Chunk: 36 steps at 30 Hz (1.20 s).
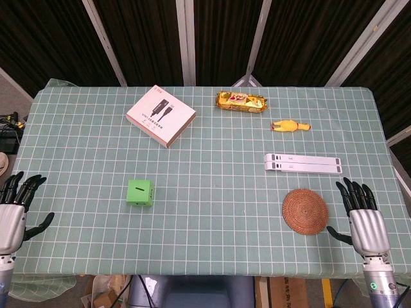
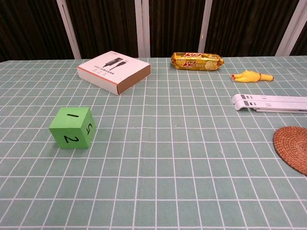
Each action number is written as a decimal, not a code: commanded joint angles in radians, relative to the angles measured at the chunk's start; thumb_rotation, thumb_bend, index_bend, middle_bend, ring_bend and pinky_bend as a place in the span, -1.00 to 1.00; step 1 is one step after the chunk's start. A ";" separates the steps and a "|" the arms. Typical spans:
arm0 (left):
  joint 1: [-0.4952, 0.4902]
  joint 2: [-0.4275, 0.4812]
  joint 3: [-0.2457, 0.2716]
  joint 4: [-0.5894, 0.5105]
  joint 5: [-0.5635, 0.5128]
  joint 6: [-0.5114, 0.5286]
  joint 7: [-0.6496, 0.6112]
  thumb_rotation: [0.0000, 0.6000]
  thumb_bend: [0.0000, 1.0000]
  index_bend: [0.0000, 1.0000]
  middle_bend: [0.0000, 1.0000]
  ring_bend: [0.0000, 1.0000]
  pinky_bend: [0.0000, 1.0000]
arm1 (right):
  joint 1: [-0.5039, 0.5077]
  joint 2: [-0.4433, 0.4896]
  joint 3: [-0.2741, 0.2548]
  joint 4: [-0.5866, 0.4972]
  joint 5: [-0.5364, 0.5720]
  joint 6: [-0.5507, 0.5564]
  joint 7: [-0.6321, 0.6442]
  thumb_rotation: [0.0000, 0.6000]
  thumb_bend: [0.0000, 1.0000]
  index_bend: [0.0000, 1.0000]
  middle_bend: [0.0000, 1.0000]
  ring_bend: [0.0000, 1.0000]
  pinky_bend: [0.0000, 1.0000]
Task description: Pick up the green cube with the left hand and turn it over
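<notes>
A green cube [image 1: 140,192] with black numbers on its faces sits on the checked tablecloth, left of centre; the chest view shows the green cube [image 2: 73,127] with 1 on top and 2 and 5 on its sides. My left hand [image 1: 14,212] hovers at the table's near left edge, well to the left of the cube, fingers spread and holding nothing. My right hand [image 1: 364,218] is at the near right edge, fingers apart and empty. Neither hand appears in the chest view.
A white cable box [image 1: 160,115] lies behind the cube. A yellow snack pack [image 1: 241,101], a rubber chicken toy [image 1: 289,126] and a white folding stand [image 1: 303,163] lie at the back right. A round woven coaster [image 1: 304,210] sits beside my right hand.
</notes>
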 commanded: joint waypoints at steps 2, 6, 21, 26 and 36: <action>0.011 0.001 -0.011 0.001 0.012 0.002 -0.025 1.00 -0.35 -0.67 -0.74 -1.00 -0.88 | -0.002 -0.004 0.002 -0.003 0.003 0.003 -0.009 1.00 -0.86 -0.89 -1.00 -1.00 -1.00; 0.018 0.005 -0.021 -0.003 0.018 -0.008 -0.042 1.00 -0.34 -0.67 -0.73 -1.00 -0.88 | -0.008 -0.004 0.001 -0.012 0.006 0.008 -0.016 1.00 -0.85 -0.89 -1.00 -1.00 -1.00; 0.001 0.023 -0.035 0.012 0.030 -0.125 -0.112 1.00 -0.33 -0.70 -0.70 -1.00 -0.87 | -0.014 0.014 0.003 -0.045 0.028 -0.008 -0.018 1.00 -0.85 -0.89 -1.00 -1.00 -1.00; -0.007 0.021 -0.055 0.008 0.007 -0.158 -0.104 1.00 -0.28 -0.71 -0.43 -0.58 -0.15 | -0.017 0.016 0.004 -0.045 0.032 -0.007 -0.014 1.00 -0.85 -0.89 -1.00 -1.00 -1.00; -0.116 0.176 -0.095 -0.150 -0.130 -0.448 -0.094 1.00 0.39 -0.65 0.50 0.30 0.53 | -0.014 0.016 0.011 -0.048 0.055 -0.024 -0.014 1.00 -0.85 -0.89 -1.00 -1.00 -1.00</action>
